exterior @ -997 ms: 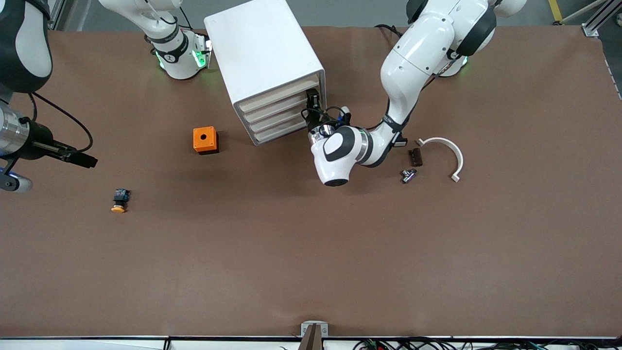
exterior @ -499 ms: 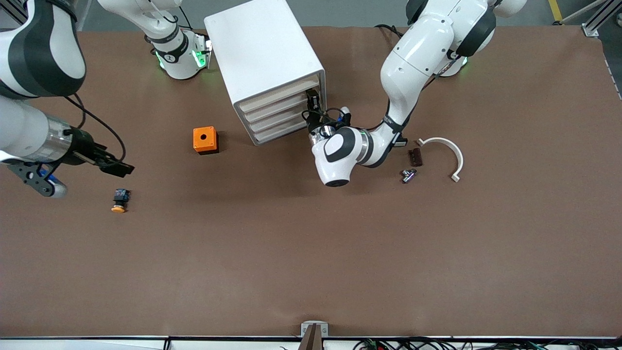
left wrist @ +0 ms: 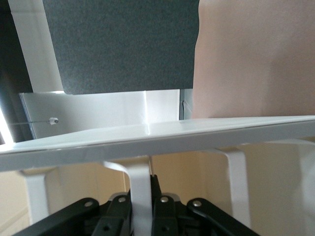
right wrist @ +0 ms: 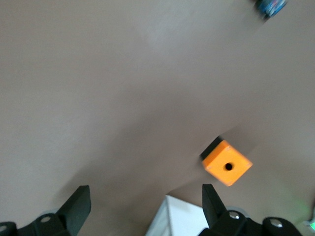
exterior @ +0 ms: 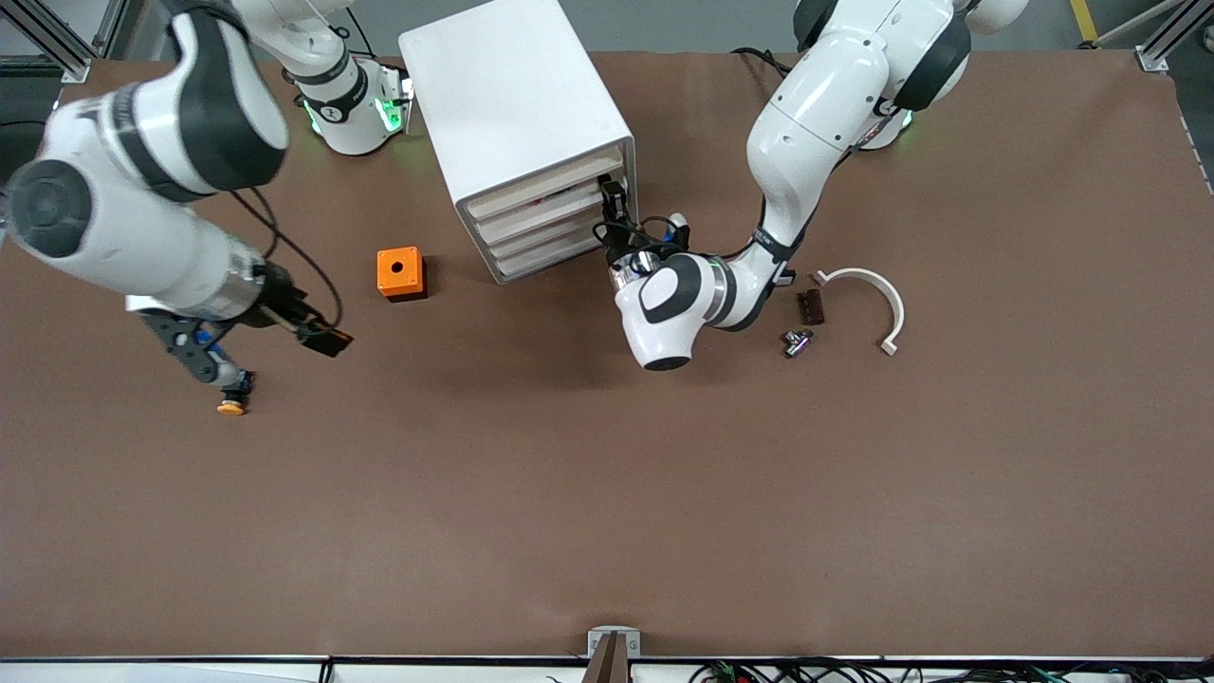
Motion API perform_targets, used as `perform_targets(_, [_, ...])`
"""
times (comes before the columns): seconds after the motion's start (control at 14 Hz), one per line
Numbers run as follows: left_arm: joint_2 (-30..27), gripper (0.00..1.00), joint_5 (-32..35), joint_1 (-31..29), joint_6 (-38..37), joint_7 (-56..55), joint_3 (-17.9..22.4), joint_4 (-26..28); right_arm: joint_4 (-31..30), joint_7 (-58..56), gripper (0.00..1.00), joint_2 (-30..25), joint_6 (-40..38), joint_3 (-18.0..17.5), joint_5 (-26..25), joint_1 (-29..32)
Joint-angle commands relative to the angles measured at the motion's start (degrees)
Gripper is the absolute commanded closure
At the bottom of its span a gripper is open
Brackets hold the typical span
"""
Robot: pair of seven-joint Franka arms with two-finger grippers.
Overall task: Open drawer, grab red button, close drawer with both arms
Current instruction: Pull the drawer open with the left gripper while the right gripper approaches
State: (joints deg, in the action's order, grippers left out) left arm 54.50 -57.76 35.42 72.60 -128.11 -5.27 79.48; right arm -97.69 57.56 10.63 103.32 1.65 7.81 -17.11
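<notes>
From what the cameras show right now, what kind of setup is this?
Probably a robotics lab bench: two white arms bolted at a brown-covered table, aluminium frame rails at a table corner, loose cables along its near edge, and small test parts around a white drawer cabinet.

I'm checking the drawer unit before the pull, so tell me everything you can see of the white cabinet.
The white cabinet is a box of smooth plastic-looking panels, standing upright near the robots' bases, turned at an angle. Four shallow beige-fronted drawers stack in its front; the second drawer from the top looks slightly out. The left end effector, shut, grips the drawer front's white handle at the cabinet's corner.
</notes>
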Motion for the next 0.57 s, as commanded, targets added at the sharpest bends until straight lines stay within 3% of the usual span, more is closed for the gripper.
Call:
perform_targets(0.0, [0.34, 0.90, -2.18, -0.35, 0.52, 0.67, 1.76, -0.73, -4.17, 9.37, 0.00, -1.32, 4.60, 0.63, -0.43, -4.06])
perform_targets(0.5, [0.34, 0.90, -2.71, -4.83, 4.74, 1.20, 2.02, -0.99, -4.00, 27.76, 0.00, 1.23, 10.40, 0.63, -2.01, -11.09])
